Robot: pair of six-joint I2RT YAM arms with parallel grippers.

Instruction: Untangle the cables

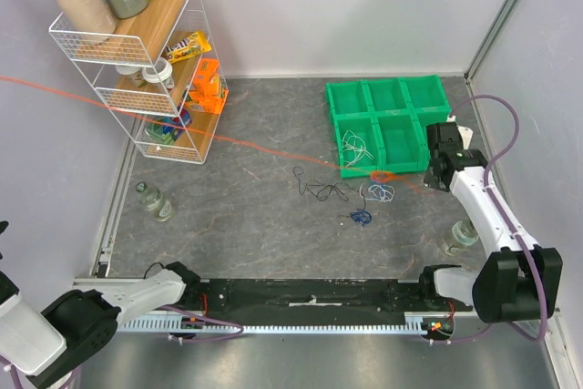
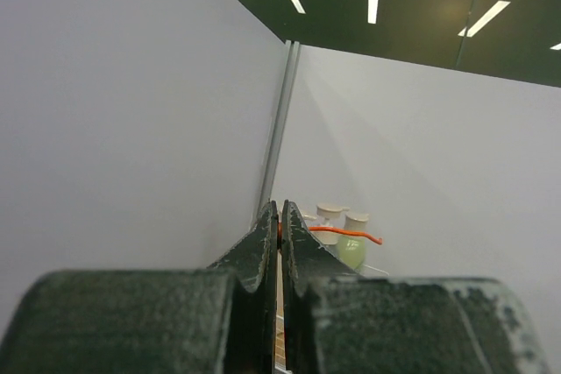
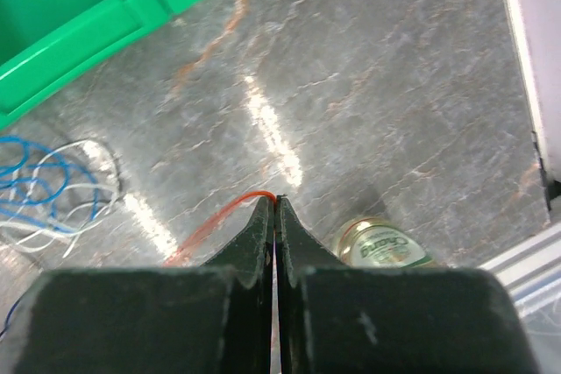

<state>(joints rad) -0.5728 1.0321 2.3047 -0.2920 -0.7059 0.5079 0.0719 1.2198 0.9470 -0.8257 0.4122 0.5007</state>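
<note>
A thin orange cable (image 1: 255, 145) runs taut across the table, from the left edge of the top view to my right gripper (image 1: 432, 181) by the green tray. In the right wrist view the right gripper (image 3: 276, 201) is shut on that orange cable (image 3: 210, 225). My left gripper (image 2: 279, 208) is raised toward the wall and shut on the orange cable's other end (image 2: 346, 232); it is outside the top view. On the table lie a black cable (image 1: 323, 190), a small blue bunch (image 1: 361, 217) and a blue-and-white bunch (image 1: 381, 192). A white cable (image 1: 357, 146) lies in the tray.
A green compartment tray (image 1: 387, 97) sits at the back right. A wire shelf rack (image 1: 146, 52) with bottles stands at the back left. One glass jar (image 1: 155, 199) stands at the left, another (image 1: 460, 236) near the right arm. Walls close in the sides.
</note>
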